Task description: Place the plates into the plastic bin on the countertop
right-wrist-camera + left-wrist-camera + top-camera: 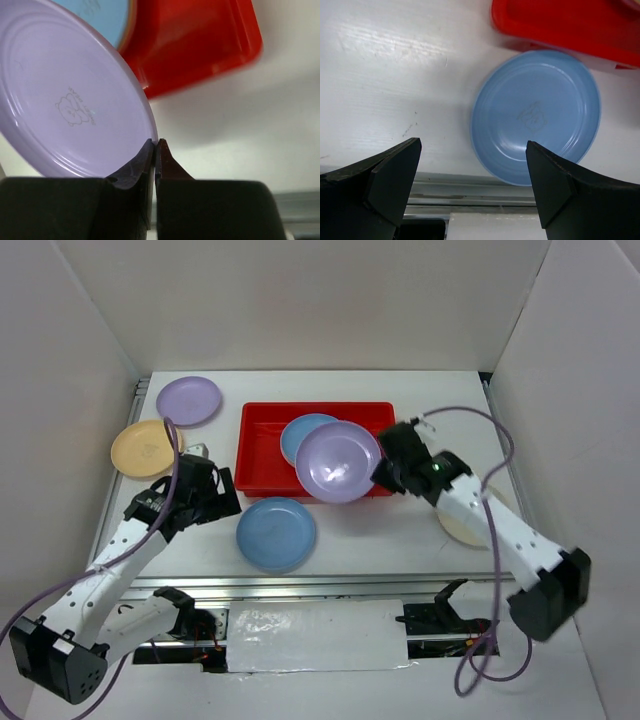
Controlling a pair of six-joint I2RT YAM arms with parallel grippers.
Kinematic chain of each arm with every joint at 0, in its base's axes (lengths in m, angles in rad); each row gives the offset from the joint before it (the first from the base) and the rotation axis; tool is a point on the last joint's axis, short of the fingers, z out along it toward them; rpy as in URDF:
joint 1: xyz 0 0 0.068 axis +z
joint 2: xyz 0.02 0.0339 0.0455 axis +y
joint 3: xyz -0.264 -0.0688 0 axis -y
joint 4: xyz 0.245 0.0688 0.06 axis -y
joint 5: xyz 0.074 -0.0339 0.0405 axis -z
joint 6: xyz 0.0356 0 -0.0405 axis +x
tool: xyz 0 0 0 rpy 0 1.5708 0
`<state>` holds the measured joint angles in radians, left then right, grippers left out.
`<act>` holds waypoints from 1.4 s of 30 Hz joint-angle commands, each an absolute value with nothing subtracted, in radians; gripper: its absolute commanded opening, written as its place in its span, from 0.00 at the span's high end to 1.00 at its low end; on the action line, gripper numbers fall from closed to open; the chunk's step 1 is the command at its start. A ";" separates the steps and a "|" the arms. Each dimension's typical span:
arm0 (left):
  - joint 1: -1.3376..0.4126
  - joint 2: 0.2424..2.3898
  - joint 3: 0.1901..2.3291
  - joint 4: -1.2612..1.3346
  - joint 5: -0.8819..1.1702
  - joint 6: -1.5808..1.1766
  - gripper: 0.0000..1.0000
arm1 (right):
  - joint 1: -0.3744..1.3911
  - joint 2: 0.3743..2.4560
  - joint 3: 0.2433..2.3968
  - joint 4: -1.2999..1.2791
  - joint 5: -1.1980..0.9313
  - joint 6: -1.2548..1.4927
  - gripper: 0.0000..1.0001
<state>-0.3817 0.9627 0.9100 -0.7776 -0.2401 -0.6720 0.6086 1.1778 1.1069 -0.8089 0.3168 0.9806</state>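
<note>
Lilac plate [338,461], rim pinched in my right gripper [155,146], hung at the bin's [320,407] five o'clock; left gripper [473,146] gaped, moving toward the blue plate. Next, I judged: lower, release.

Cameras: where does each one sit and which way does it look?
Top external: above and behind, looking down at the countertop and red bin; both arms show.
Left wrist: on the left arm, facing down at the blue plate; open left gripper shows.
Right wrist: on the right arm, facing the lilac plate; right gripper shut on it.
Shared: top and left wrist both show the blue plate.
</note>
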 commanded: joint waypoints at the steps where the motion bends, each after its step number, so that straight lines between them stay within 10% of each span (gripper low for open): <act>1: -0.388 0.928 0.848 -0.719 -0.166 -0.749 0.01 | 0.514 1.372 1.322 -0.669 0.246 0.800 1.00; 8: -0.443 0.960 0.721 -0.627 -0.161 -0.798 0.01 | 0.388 1.836 1.808 -0.800 0.086 0.695 1.00; 19: -0.477 1.067 0.658 -0.496 -0.164 -0.822 0.01 | 0.362 2.077 1.960 -0.805 -0.083 0.657 0.99; 24: -0.492 1.127 0.630 -0.440 -0.138 -0.819 0.02 | 0.376 2.027 1.930 -0.798 -0.062 0.656 0.43; 29: -0.529 1.198 0.627 -0.423 -0.170 -0.831 0.10 | 0.379 1.884 1.891 -0.796 -0.003 0.652 0.28; 35: -0.551 1.264 0.623 -0.390 -0.207 -0.844 0.41 | 0.417 1.629 1.737 -0.743 0.040 0.621 0.22; 42: -0.609 1.257 0.652 -0.454 -0.267 -0.896 1.00 | 0.419 1.396 1.531 -0.706 0.057 0.606 0.22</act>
